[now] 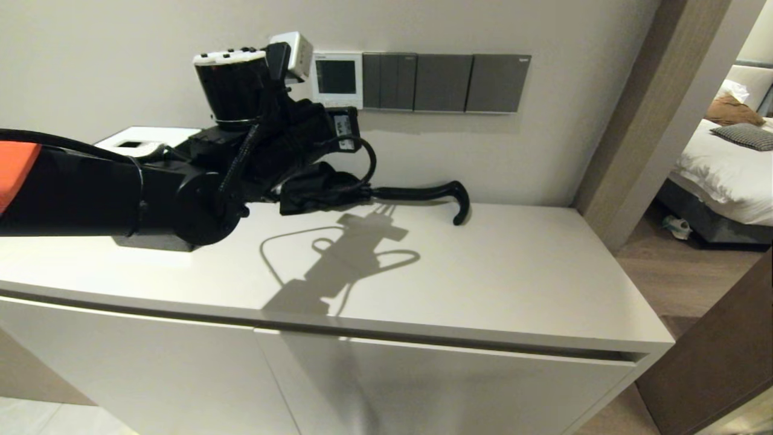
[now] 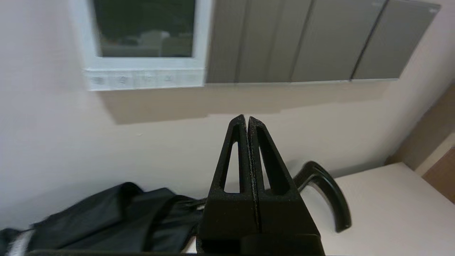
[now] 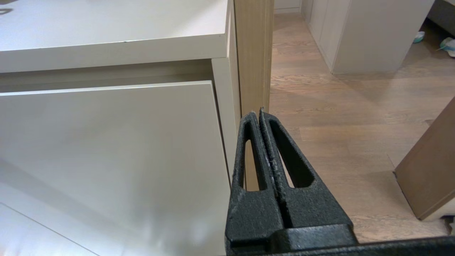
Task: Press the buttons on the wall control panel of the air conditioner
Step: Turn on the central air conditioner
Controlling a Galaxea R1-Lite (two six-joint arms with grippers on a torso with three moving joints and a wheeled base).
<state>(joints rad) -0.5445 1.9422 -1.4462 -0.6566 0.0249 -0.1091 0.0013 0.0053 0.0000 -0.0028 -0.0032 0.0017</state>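
The air conditioner's wall control panel is a small white-framed thermostat on the wall, and its screen is dark. The buttons form a pale row along its bottom edge, seen close in the left wrist view, where the panel fills the upper part. My left gripper is shut and empty. It is held close to the wall, just below the panel's bottom right corner and apart from the buttons. In the head view it sits under the panel. My right gripper is shut and empty, parked low beside the cabinet's side.
Dark grey switch plates adjoin the panel on its right. A folded black umbrella with a hooked handle lies on the white cabinet top against the wall. A white box stands at the left. A doorway opens at the right.
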